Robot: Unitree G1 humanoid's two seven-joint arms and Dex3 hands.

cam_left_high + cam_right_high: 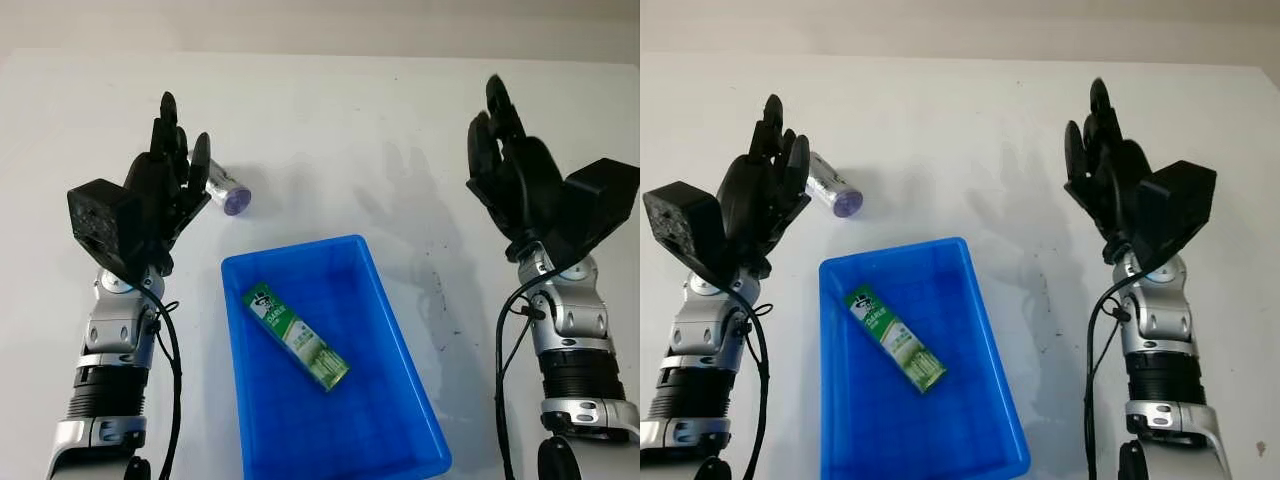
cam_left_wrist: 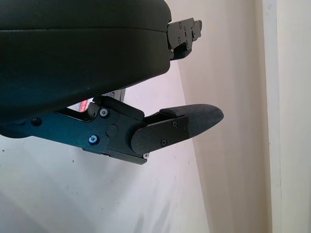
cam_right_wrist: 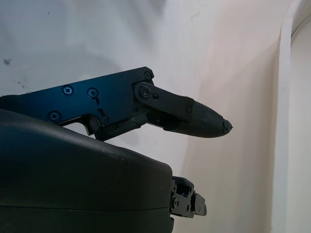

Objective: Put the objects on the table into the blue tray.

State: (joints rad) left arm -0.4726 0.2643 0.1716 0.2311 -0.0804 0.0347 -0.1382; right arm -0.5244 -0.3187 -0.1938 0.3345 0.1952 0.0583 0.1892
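Left hand (image 1: 165, 190): raised above white table (image 1: 330, 130), open, nothing held. Small purple-capped cylinder (image 1: 226, 187): lying on table, just beside left fingertips (image 1: 200, 150), on the side facing the right hand; contact cannot be determined. Blue tray (image 1: 400, 350): on table between both arms, nearer the robot than the fingertips. Green-and-white tube (image 1: 297, 337): lying diagonally inside tray. Right hand (image 1: 515, 170): raised, open, nothing held, well apart from tray.
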